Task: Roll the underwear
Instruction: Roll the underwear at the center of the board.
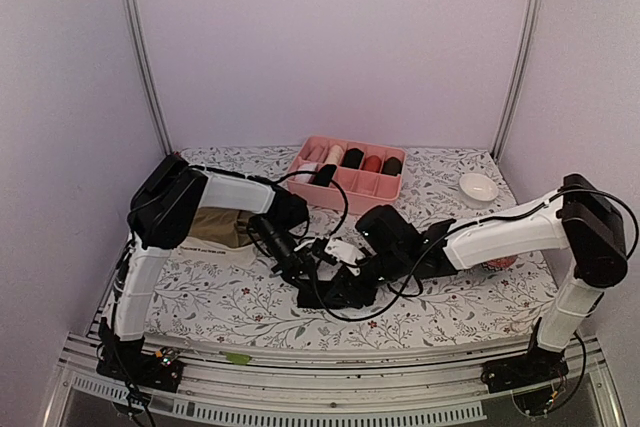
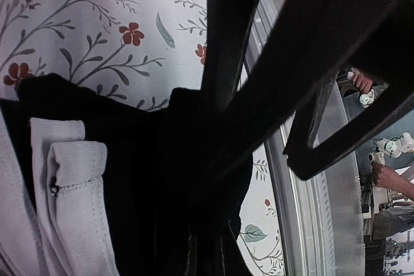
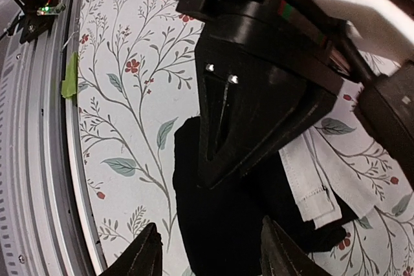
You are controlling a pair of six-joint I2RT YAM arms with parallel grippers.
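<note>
My left claw is clamped on the black briefs mid-worktop, and my right claw gapes above them. Olive-brown briefs lie to the left. Behind, the pink divided box holds cream, black and red rolls. The worktop is floral-patterned and the walls lilac.

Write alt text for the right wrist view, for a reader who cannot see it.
A crumpled pair of black underwear with white trim lies on a floral tablecloth, and the left gripper points down with its closed fingers on the fabric. The right gripper shows at the bottom edge, its fingers apart.
</note>
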